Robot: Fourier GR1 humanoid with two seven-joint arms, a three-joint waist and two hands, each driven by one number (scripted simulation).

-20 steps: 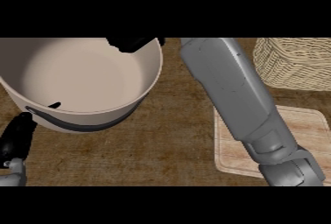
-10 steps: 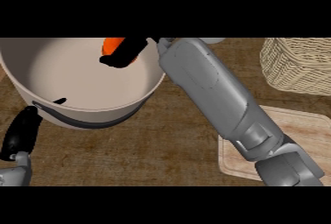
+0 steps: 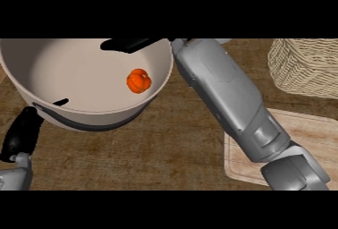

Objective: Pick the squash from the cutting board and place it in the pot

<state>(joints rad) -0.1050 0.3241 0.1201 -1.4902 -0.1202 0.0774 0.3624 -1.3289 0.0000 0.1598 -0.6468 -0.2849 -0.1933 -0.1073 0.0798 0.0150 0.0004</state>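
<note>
The orange squash (image 3: 138,81) is inside the big cream pot (image 3: 40,107), near its right inner wall, with no hand touching it. My right hand (image 3: 129,44) hovers over the pot's far rim, fingers straight and holding nothing; its grey forearm stretches back across the wooden cutting board (image 3: 317,134) at the lower right. My left hand (image 3: 21,134) grips the pot's lower left rim, fingers straight and pointing up.
A wicker basket (image 3: 305,65) stands at the upper right behind the cutting board. The pot has a dark band round its base and fills the upper left of the brown counter (image 3: 158,152).
The squash has left my right hand and now lies inside the pot. The hand has opened and shifted up toward the far rim. The left hand stays put.
</note>
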